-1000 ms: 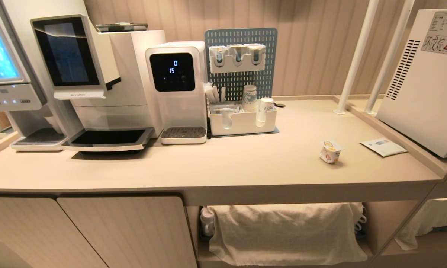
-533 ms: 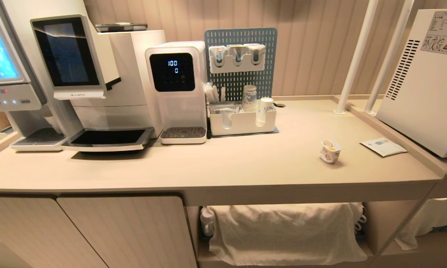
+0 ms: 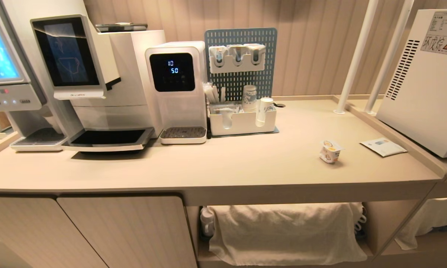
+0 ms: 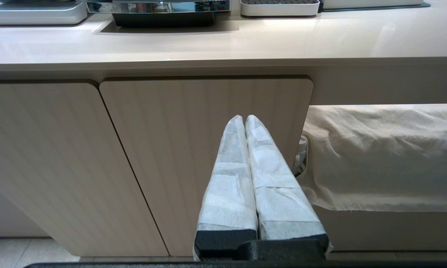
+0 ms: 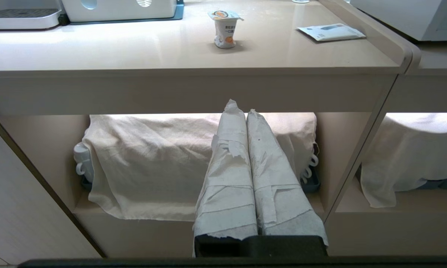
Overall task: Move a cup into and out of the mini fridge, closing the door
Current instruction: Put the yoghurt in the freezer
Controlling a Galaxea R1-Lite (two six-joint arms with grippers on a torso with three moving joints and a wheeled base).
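Beige counter (image 3: pixel 223 163) carrying the cup (image 3: pixel 330 151), upright toward the right end, clear of both hands, with a flat white leaflet (image 3: pixel 383 146) near it on the right. White boxy appliance (image 3: pixel 424 82) with side vents and a warning sticker at the far right, behind the counter's raised edge; mini fridge front and door not made out from here. Further left along the back: coffee machine (image 3: pixel 93 82), water dispenser (image 3: pixel 177 89) with lit digits, and a white organiser (image 3: pixel 242 123) holding paper cups (image 3: pixel 249 97) before a blue pegboard (image 3: pixel 242 59). Left hand (image 4: pixel 244 119) low in front of a cabinet door (image 4: pixel 193 149), paper-wrapped fingers (image 4: pixel 231 178) pressed together, clenched on nothing. Right hand (image 5: pixel 240 111) likewise below the counter edge, fingers shut tight and empty, pointing at a white cloth (image 5: pixel 153 163) draped over things on the open shelf (image 5: pixel 134 223) underneath.
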